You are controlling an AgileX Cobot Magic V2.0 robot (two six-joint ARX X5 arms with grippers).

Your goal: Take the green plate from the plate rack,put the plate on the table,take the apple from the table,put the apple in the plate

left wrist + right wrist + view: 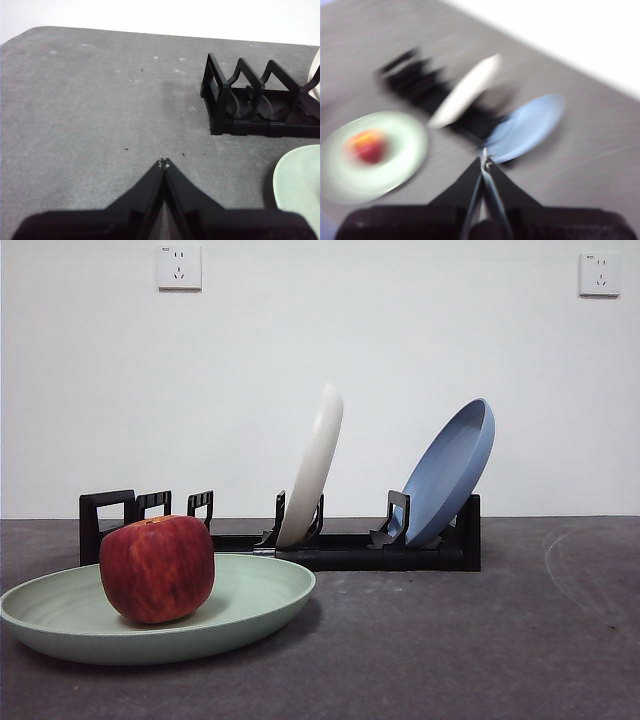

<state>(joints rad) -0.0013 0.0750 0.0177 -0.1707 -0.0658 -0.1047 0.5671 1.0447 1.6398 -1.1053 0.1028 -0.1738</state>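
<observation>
**Apple rests in the green plate, both grippers clear**

In the front view, at the left, the apple (157, 569) sits in the green plate (262, 592), which lies flat on the table (480, 640) in front of the plate rack (370, 550). The rack's left slots stand free; further right a cream-white plate (313, 467) leans in a middle slot, and a blue plate (452, 472) leans at the right end.

The left gripper (164, 163) hangs above bare table, jaws pressed together and holding nothing. The rack's end is near it, and only an edge of the green plate shows to one side, well apart from the tips.

The right wrist view is blurred. The right gripper (484, 161) has its jaws closed and empty, well above the table. The apple and green plate lie well apart from it; the blue plate appears just past its tips.
</observation>
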